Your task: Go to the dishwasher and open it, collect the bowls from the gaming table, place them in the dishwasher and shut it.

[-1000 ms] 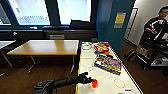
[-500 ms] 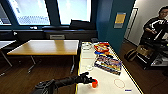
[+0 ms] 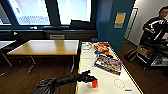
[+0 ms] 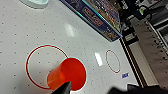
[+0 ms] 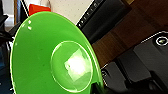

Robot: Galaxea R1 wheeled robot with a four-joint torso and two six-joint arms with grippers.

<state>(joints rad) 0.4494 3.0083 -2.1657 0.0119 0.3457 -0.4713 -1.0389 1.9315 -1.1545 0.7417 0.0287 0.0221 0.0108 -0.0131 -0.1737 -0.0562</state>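
The gaming table [image 3: 107, 86], white-topped with a yellow edge strip, runs away from me on the right. My left gripper [image 3: 91, 79] reaches over its near end and sits right at a small orange cup [image 3: 94, 83]. In the left wrist view that cup [image 4: 67, 75] stands on the rim of a red circle [image 4: 32, 53] printed on the tabletop [image 4: 37, 32]. A bright green bowl [image 5: 50, 57] is tilted close to the right wrist camera, off the table, held by my right gripper. Clear bowls [image 3: 86, 45] [image 3: 89, 67] stand further along the table. The dishwasher is out of view.
A colourful game box [image 3: 108, 63] [image 4: 100, 17] and bright packs [image 3: 101, 47] lie on the gaming table. A wooden-topped table [image 3: 45, 47] stands to the left. At the right a person [image 3: 155, 25] stands by a dark control rig, with a bag [image 3: 130, 54] on the floor.
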